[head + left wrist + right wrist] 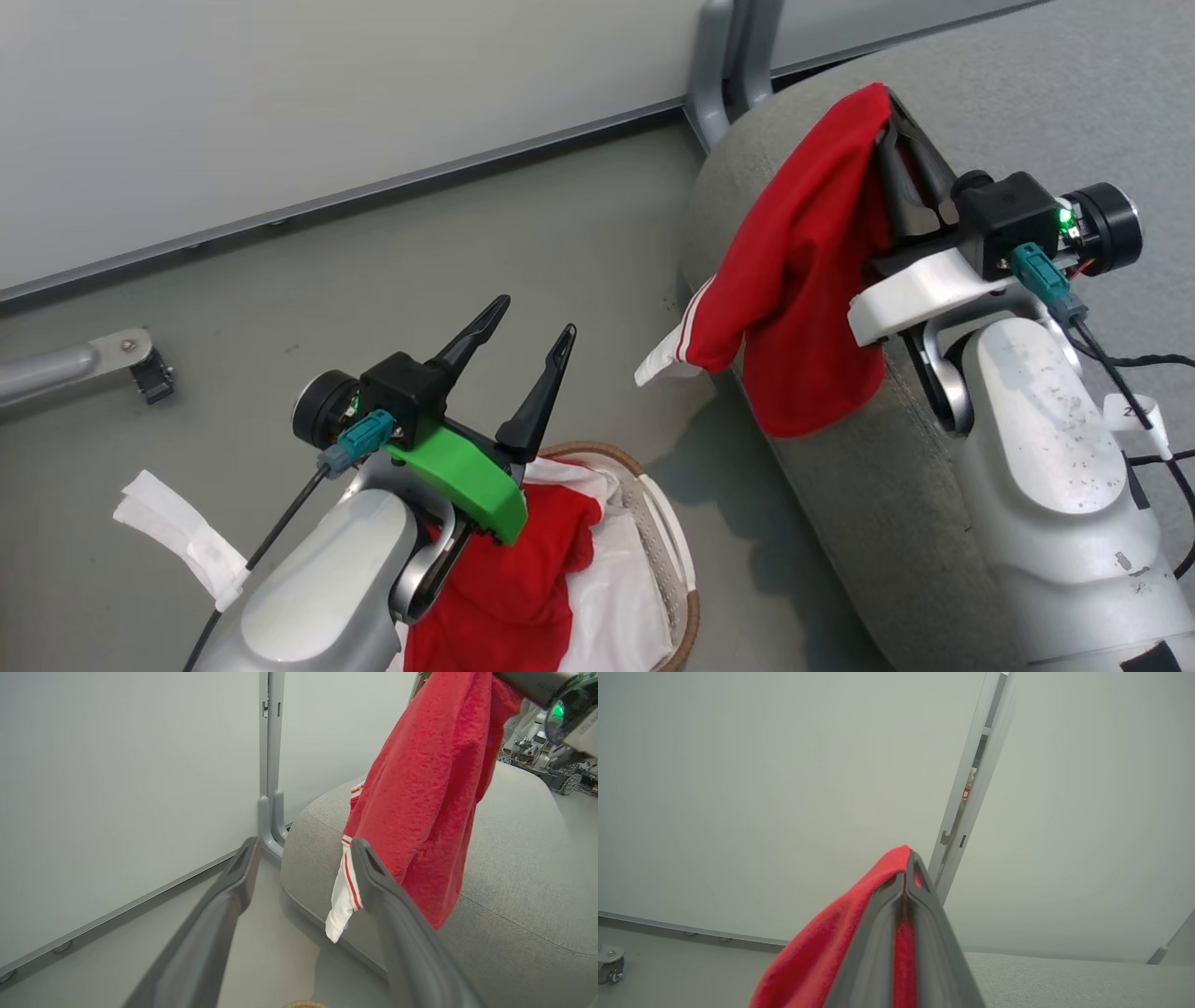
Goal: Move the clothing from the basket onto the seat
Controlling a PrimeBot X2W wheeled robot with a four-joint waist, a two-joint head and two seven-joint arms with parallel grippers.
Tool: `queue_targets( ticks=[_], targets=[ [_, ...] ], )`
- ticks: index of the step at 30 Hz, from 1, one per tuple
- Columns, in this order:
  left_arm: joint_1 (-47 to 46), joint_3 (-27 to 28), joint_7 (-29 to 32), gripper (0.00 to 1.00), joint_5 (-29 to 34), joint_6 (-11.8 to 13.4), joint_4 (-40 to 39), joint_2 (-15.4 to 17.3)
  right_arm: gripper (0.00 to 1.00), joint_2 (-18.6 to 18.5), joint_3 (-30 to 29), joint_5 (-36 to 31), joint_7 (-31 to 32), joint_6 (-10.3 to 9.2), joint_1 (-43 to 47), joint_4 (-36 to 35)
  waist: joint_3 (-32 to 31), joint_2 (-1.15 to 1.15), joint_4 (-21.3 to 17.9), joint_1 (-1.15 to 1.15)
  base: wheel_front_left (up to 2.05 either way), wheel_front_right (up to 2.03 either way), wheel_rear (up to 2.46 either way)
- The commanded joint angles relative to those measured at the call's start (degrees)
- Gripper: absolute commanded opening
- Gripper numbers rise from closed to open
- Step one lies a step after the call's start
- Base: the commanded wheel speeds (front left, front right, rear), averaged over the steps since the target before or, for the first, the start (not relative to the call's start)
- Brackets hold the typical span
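Head view | clothing (794, 280) hangs lengthwise down | right end effector (888, 101) pinching top

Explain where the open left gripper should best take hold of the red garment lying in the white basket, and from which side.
Probably the bunched upper edge of the soft red garment, from straight above: it lies crumpled inside the brown-rimmed white plastic basket, whose wall blocks the sides. The left gripper is open.

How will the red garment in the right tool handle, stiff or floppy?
Probably floppy: the red garment hangs in loose folds from the right tool. Likely light: one pinch at its top holds it all. Released here, it may slump off the seat edge.
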Motion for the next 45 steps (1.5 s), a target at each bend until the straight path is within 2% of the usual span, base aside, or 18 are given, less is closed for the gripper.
queue_targets(
  ticks=[1, 8, 13, 18, 25, 28, 36, 41, 45],
  targets=[
    [-0.54, 0.25, -0.04, 1.0, 0.72, -0.33, 0.1, 0.03, 0.0, -0.14, -0.39, -0.24, -0.18, -0.08, -0.58, -0.55, 4.13, 0.0, -6.57, 0.0, 0.0, 0.0, 0.0],
    [-2.66, -0.65, -0.03, 1.0, 2.19, -0.93, 1.27, -0.19, 0.0, -0.09, -2.67, -0.58, -0.17, -0.08, 1.0, -1.67, 7.64, 0.0, -13.21, 0.0, 0.0, 0.0, 0.0],
    [-4.21, -1.84, -0.04, 1.0, 3.21, -1.32, 1.86, -0.26, 0.0, -0.1, -2.68, -0.75, -0.17, -0.08, 1.39, -1.83, 9.49, 0.0, -15.5, 0.0, 0.0, 0.0, 0.0],
    [-5.49, -2.81, -0.04, 1.0, 3.94, -1.37, 1.36, -0.92, 0.0, -0.13, -4.0, -1.2, -0.17, -0.08, 1.29, -1.99, 10.87, 0.0, -14.84, 0.0, 0.0, 0.0, 0.0],
    [-7.03, -3.66, -0.03, 1.0, 4.41, -1.55, 1.28, -1.2, 0.0, -0.67, -7.04, -3.26, -0.18, -0.08, -2.55, -0.19, 12.91, 0.0, -10.76, 0.0, 0.0, 0.0, 0.0],
    [-7.51, -3.93, -0.04, 1.0, 4.72, -1.57, 1.1, -1.56, 0.0, -2.61, -8.03, -3.85, -0.17, -0.08, -6.3, 0.85, 13.9, 0.0, -8.54, 0.0, 0.0, 0.0, 0.0],
    [-8.72, -4.26, -0.03, 1.0, 5.56, -1.48, 0.08, -2.77, 0.0, -13.25, -11.28, -5.35, -0.17, -0.08, -21.36, 7.01, 17.86, 0.0, -2.24, 0.0, 0.0, 0.0, 0.0],
    [-10.06, -4.34, 0.12, 1.0, 6.7, -0.84, -0.5, -2.05, 0.0, -19.0, -13.61, -7.29, 2.18, -0.09, -32.28, 11.85, 21.45, 0.0, 0.57, 0.0, 0.0, 0.0, 0.0],
    [-11.21, -4.26, 0.24, 1.0, 7.11, -0.59, -1.18, -1.77, 0.0, -21.95, -15.34, -9.77, 3.25, -0.08, -37.19, 14.44, 24.16, 0.0, 2.42, 0.0, 0.0, 0.0, 0.0]
  ],
)
